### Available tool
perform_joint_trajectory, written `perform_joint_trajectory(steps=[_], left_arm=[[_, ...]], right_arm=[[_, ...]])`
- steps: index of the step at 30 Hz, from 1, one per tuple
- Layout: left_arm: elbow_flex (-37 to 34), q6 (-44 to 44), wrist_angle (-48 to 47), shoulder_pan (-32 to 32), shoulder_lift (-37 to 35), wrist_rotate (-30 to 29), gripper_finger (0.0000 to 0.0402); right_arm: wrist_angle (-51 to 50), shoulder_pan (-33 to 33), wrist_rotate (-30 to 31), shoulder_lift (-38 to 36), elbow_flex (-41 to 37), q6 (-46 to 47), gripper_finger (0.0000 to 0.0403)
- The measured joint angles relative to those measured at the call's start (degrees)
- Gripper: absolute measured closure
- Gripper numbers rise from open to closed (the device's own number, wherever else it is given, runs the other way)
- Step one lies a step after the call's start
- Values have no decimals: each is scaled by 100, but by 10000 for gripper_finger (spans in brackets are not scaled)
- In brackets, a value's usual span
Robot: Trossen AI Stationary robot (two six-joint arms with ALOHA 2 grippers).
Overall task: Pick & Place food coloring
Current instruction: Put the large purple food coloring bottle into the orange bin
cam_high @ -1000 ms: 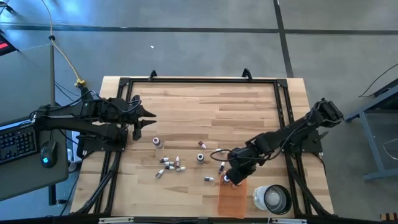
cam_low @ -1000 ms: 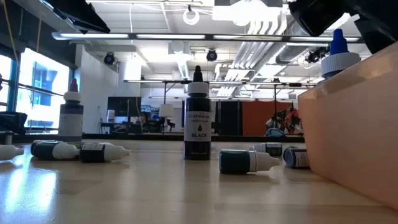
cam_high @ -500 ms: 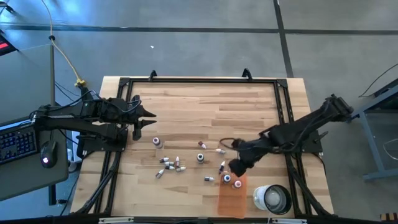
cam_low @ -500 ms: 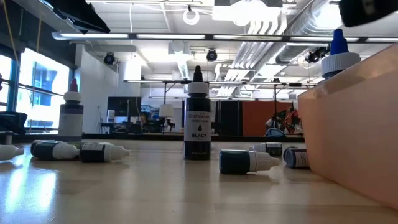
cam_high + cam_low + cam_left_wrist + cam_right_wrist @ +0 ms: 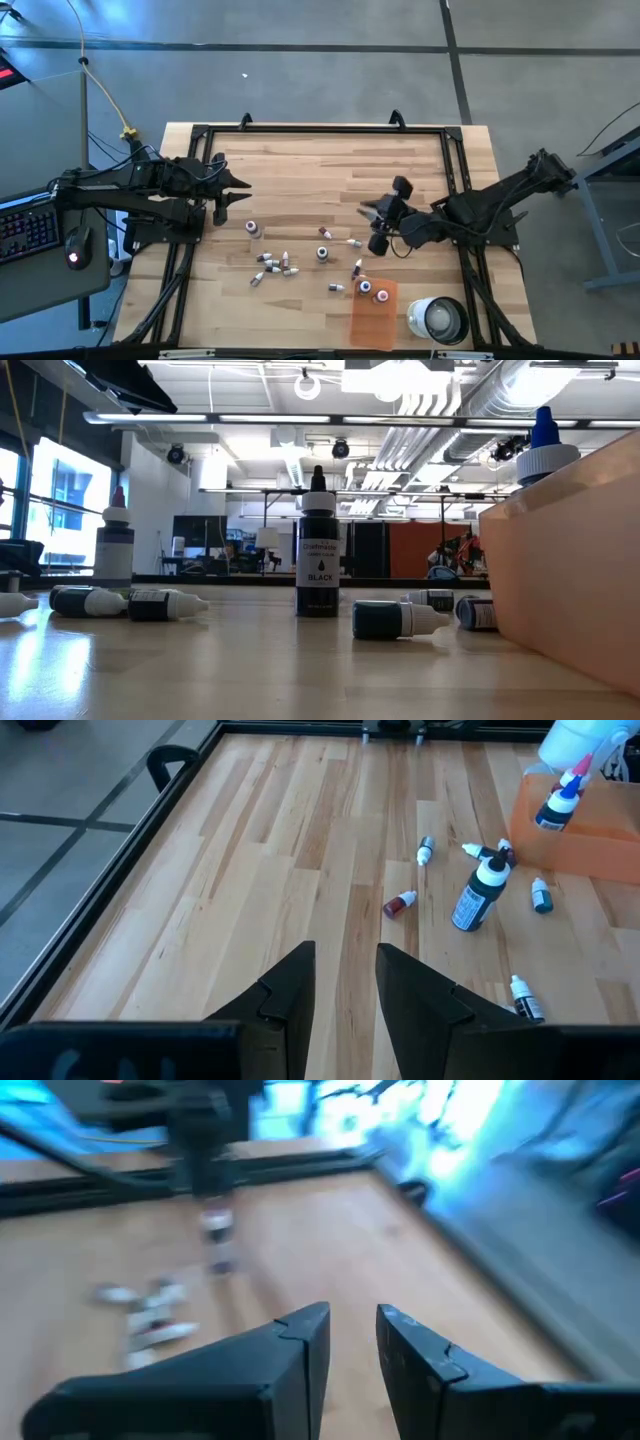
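Right gripper (image 5: 378, 228) is hanging over bare wood near the middle of the table, its fingers parted by a narrow gap with nothing between them, so I'd say it is between bottles rather than carrying one. Its own camera is smearing badly, and I am only making out a few pale shapes lying on the boards.

One blue-capped and one pink-capped bottle (image 5: 381, 295) are standing upright in the orange tray (image 5: 372, 322), at the end nearest the scatter, which I take as the drop-off spot. The other food coloring bottles (image 5: 275, 265) are lying loose on the wood between the arms, most tipped over; a black-labelled bottle (image 5: 319, 546) is standing upright among them. A white cup (image 5: 437, 319) is sitting just beside the tray.

Left gripper (image 5: 243, 189) is waiting at its own side of the table, fingers slightly apart and empty, well clear of the bottles.

From table height only the left arm is showing, and the tray's wall is hiding everything of the blue-capped bottle but its top.
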Motion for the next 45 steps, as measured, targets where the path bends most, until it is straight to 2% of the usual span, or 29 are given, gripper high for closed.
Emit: perform_joint_trajectory(steps=[4, 6, 15, 26, 31, 33, 37, 39, 41, 45], left_arm=[[0, 0, 0, 0, -2, 0, 294], [0, 0, 0, 0, 0, 0, 294], [0, 474, 227, 2, 17, -122, 294], [0, 444, 555, 2, 60, -92, 294], [0, 32, 329, 0, 101, -56, 294], [2, 28, 53, 2, 144, 332, 294], [0, 167, -560, -2, 337, 1802, 294], [-67, 2, -611, -4, 473, 2192, 294], [-238, -114, -541, -3, 588, 2198, 294], [-612, -228, -380, 2, 947, 1801, 294]], right_arm=[[-2, 0, 803, 0, 0, -738, 325], [-13, 0, 972, 0, 0, -1074, 325], [-35, 0, 95, 2, 0, -1247, 325], [42, 2, 502, 2, -2, -1241, 325], [39, 2, 707, 2, -2, -1266, 325], [39, 2, 757, 2, -2, -1267, 325], [41, 2, 783, 2, -2, -1267, 325], [39, 2, 783, 2, -2, -1267, 325], [41, 1, 783, 2, -2, -1267, 325], [42, 0, 781, 2, -2, -1267, 325]])
